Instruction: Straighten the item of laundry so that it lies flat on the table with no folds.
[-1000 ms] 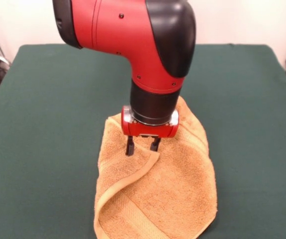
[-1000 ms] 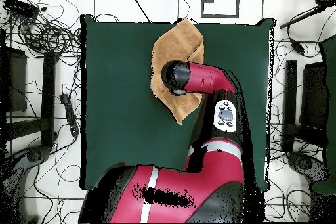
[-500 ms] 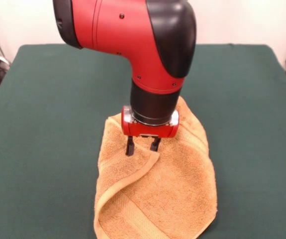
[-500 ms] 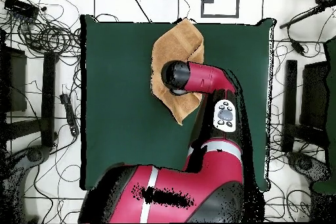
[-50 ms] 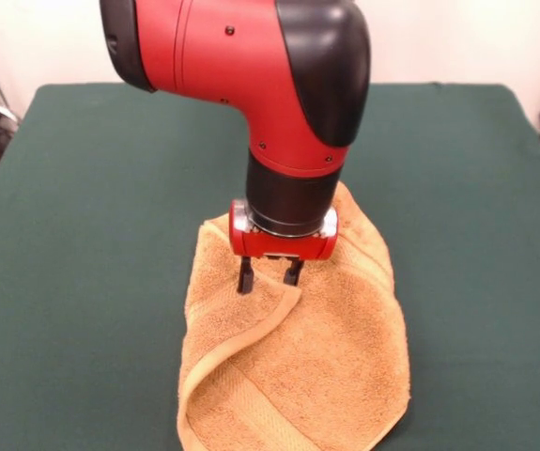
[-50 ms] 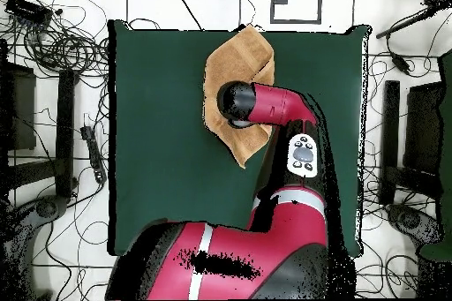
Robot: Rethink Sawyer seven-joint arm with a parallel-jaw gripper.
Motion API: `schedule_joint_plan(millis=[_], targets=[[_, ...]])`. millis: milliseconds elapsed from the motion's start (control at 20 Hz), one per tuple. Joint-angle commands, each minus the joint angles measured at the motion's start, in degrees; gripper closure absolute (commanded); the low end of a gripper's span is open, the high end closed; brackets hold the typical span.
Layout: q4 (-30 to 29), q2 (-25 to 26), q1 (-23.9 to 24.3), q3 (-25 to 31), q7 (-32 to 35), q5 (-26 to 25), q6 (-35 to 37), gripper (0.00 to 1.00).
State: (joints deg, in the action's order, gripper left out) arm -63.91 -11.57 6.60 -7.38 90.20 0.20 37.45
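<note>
Wide green desk (image 5: 91, 188) under plain white walls, cables trailing on the floor all round it, and there's the towel (image 5: 326, 376), golden-orange terry, lying near the middle of the desk's front edge, the one away from the robot. It's not flat at all: one long side is folded over the rest, and the hemmed edge curls in a raised ridge running diagonally up toward the hand (image 5: 270, 278). From above, the towel (image 6: 231, 63) sits hard against that same desk (image 6: 159, 139) edge, with the red arm (image 6: 282, 108) reaching out over its middle.

The hand is straight down over the cloth, its two dark fingers (image 5: 245, 275) spread apart, straddling the tip of that folded hem. Released, then, nothing pinched between them, though the tips look to be touching or just above the pile.

This thing is going to handle soft and floppy, I'd say: light, no stiffness, and it will drape and drag rather than slide as one piece. The place to take it looks like the raised hem right at the fold's tip, pinched and drawn outward to peel the flap open.

Against half a second and a second ago? Nothing has shifted: same arm pose, same spread fingers, same fold.
</note>
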Motion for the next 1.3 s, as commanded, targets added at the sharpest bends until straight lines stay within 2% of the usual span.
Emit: schedule_joint_plan(millis=[50,200,400,500,550,1300], targets=[[-3.23,14.51,-0.24,8.19,11.18,-1.18,-19.65,1.00],[-2.79,14.94,-0.35,8.32,10.12,-2.79,-22.77,1.00],[-1.46,15.58,-0.94,7.91,8.30,-3.93,-21.91,1.00],[-1.76,15.58,-0.52,8.41,9.17,-2.69,-20.90,1.00],[-1.91,15.58,-0.31,8.66,9.60,-2.08,-20.39,0.00],[-1.56,15.71,-0.85,8.01,10.59,-1.61,-19.59,0.00]])
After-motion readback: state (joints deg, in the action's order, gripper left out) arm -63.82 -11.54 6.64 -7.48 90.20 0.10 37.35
